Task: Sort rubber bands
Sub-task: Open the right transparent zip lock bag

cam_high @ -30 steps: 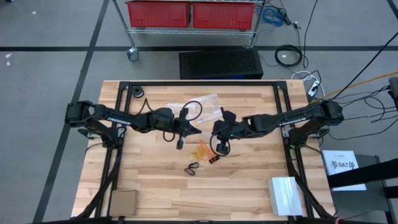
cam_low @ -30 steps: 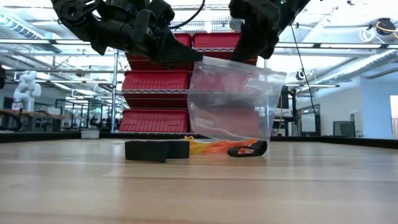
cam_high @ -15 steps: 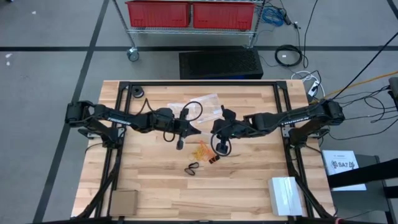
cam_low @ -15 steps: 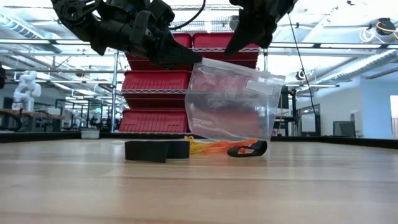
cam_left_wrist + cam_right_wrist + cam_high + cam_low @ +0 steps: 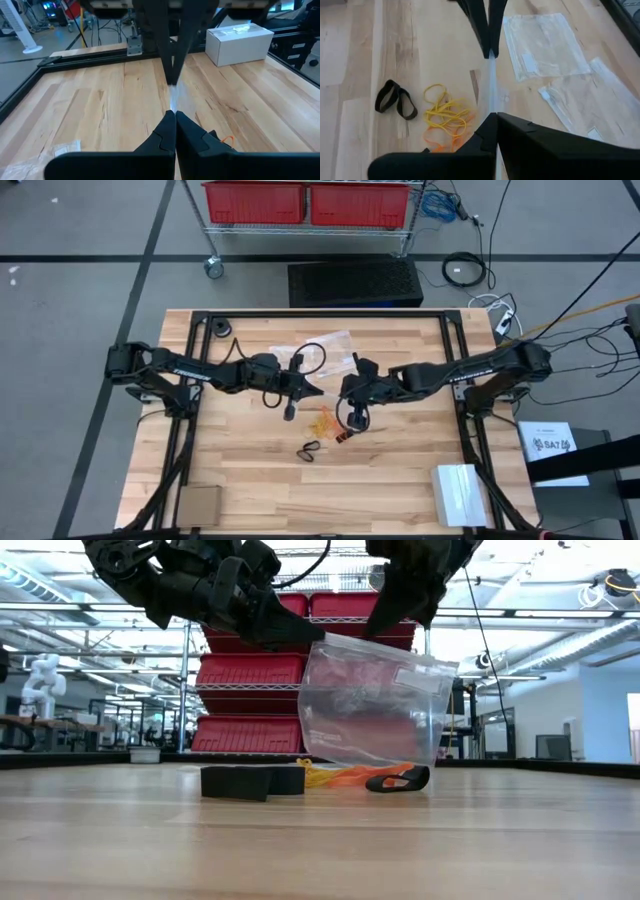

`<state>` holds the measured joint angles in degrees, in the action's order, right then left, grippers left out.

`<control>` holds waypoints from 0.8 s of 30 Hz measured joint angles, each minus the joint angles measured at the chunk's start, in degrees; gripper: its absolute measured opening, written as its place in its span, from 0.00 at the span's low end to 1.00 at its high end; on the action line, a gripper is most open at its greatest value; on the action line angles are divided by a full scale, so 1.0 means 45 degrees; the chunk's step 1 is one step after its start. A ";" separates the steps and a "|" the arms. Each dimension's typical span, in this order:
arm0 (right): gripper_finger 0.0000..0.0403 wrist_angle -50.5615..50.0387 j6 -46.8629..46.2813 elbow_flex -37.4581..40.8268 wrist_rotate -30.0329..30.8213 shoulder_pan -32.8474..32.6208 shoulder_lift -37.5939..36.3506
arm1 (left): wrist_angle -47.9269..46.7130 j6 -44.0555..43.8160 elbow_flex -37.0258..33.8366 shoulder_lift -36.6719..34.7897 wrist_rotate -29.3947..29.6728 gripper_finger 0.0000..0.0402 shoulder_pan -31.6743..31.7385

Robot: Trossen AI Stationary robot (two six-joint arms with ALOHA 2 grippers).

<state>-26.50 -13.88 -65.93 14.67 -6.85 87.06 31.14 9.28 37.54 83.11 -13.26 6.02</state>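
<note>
A clear plastic bag [image 5: 370, 705] hangs between my two grippers above the middle of the table, its bottom just over the bands. My left gripper [image 5: 313, 390] and right gripper [image 5: 343, 392] face each other, both shut on the bag's top edge. Under it on the wood lie the rubber bands: a yellow and orange tangle [image 5: 447, 115] [image 5: 325, 420], a black loop [image 5: 395, 99] [image 5: 308, 448] and a dark one [image 5: 345, 437]. The low view shows black bands [image 5: 240, 782] [image 5: 395, 780] and orange ones [image 5: 345, 775] flat on the table. My left gripper pinches the bag's top edge at its left corner [image 5: 318, 640] between both fingers, coming level from the table's left. The bag hangs below, clear of the table. My right gripper pinches the same top edge [image 5: 491, 100] farther along, coming from the table's right, slanting down. The strip of edge between the grippers shows edge-on as a thin line.
Two more clear bags [image 5: 545, 45] [image 5: 585, 100] lie flat toward the far edge, by a black cable loop [image 5: 310, 355]. A white box [image 5: 460, 493] sits at the near right corner, a brown card [image 5: 198, 503] at the near left. A small black ring [image 5: 220, 330] sits far left.
My right gripper has shifted a little toward my left gripper, still shut on the bag. The bag's top edge has gone slacker and its left side has bulged rounder. The bands on the table have not moved.
</note>
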 joint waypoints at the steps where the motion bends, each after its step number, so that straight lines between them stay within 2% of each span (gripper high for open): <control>1: 0.00 -0.0003 0.0024 0.0000 -0.0004 0.0000 0.0084 | -0.0004 0.0000 0.0000 0.0000 0.0000 0.00 0.0000; 24: 0.00 0.0104 -0.0858 0.0000 -0.0689 -0.0175 0.0183 | -0.0019 -0.0091 0.0000 0.0005 0.0005 0.00 0.0000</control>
<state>-26.03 -17.74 -65.93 11.57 -7.64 87.89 31.05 8.87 37.54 83.13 -13.23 6.02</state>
